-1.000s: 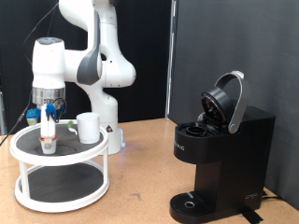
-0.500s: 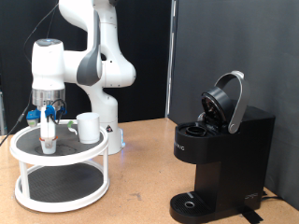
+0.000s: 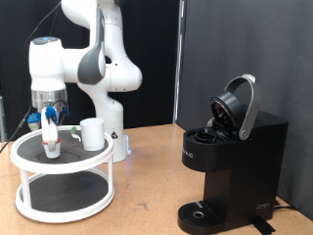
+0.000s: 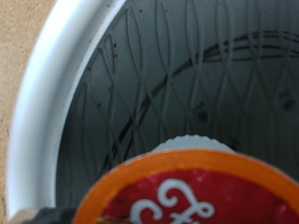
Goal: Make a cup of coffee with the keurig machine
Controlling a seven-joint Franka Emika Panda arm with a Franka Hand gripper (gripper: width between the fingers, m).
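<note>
My gripper [image 3: 50, 143] hangs over the top shelf of a white two-tier round stand [image 3: 61, 196] at the exterior view's left. It is closed on a small pod with a red and orange top [image 4: 192, 196], which fills the near part of the wrist view just above the shelf's dark mesh. The white cup [image 3: 93, 133] stands on the same shelf, just to the right of the gripper. The black keurig machine [image 3: 230, 162] stands at the exterior view's right with its rounded lid [image 3: 238, 106] raised open. Nothing sits on its round drip base [image 3: 201, 211].
The white rim of the stand [image 4: 42, 112] curves around the mesh in the wrist view. The robot's white base [image 3: 108, 88] stands behind the stand. The wooden table [image 3: 147, 196] lies between stand and machine. A dark panel backs the machine.
The arm's wrist has risen slightly over the stand. The cup and the machine have not moved.
</note>
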